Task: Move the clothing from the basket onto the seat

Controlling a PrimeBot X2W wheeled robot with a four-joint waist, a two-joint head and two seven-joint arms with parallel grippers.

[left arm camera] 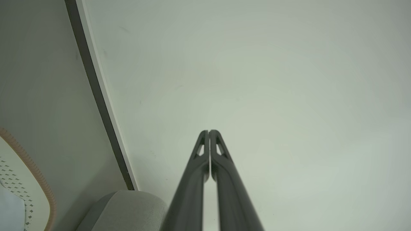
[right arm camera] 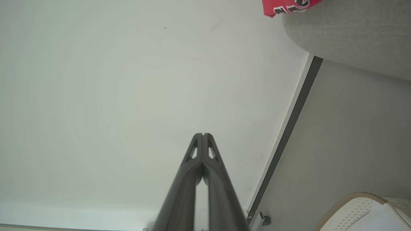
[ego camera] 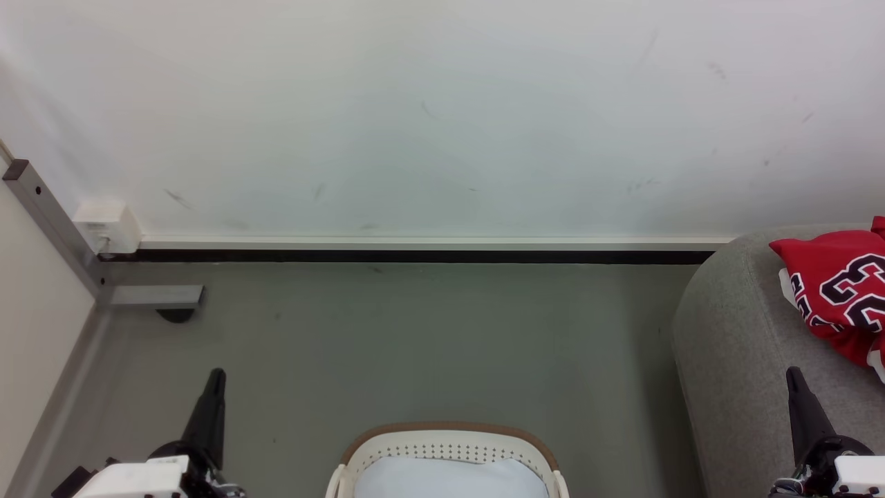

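Observation:
Red clothing [ego camera: 840,294] with white trim and black-and-white numbers lies on the grey seat [ego camera: 740,346] at the right edge of the head view. A corner of that clothing [right arm camera: 285,7] shows on the seat [right arm camera: 353,35] in the right wrist view. The cream basket [ego camera: 449,446] with a brown rim stands on the floor at bottom centre, a pale cloth [ego camera: 446,481] inside it. My left gripper [ego camera: 217,377] is shut and empty, left of the basket. My right gripper [ego camera: 794,377] is shut and empty over the seat's front. Both point at the wall [left arm camera: 209,131] [right arm camera: 203,134].
A white wall with a black baseboard [ego camera: 415,256] runs across ahead. A grey metal frame [ego camera: 55,221] with a foot [ego camera: 155,297] and a white box [ego camera: 107,225] stands at the left. Grey floor [ego camera: 415,346] lies between basket and wall.

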